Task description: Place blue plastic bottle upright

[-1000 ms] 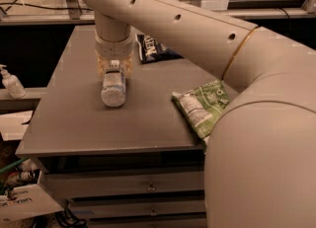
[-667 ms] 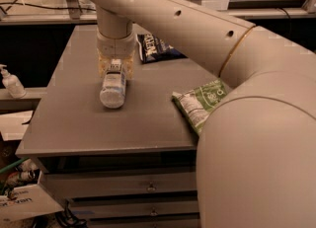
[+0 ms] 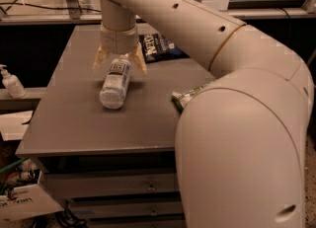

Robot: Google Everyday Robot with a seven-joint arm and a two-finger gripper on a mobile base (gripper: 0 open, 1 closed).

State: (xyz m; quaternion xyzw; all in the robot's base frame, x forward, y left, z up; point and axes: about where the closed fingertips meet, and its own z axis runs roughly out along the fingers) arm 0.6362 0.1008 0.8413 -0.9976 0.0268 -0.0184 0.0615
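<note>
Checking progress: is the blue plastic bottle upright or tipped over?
Tipped: the blue plastic bottle lies lengthwise on the grey table, with the gripper open astride its far end.

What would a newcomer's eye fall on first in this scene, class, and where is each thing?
The huge cream robot arm fills the right foreground and curves back over the grey table. Its end effector hangs over the middle of the table, fingers spread open on either side of the blue plastic bottle, which lies on its side. A dark snack bag lies just behind them.
</note>
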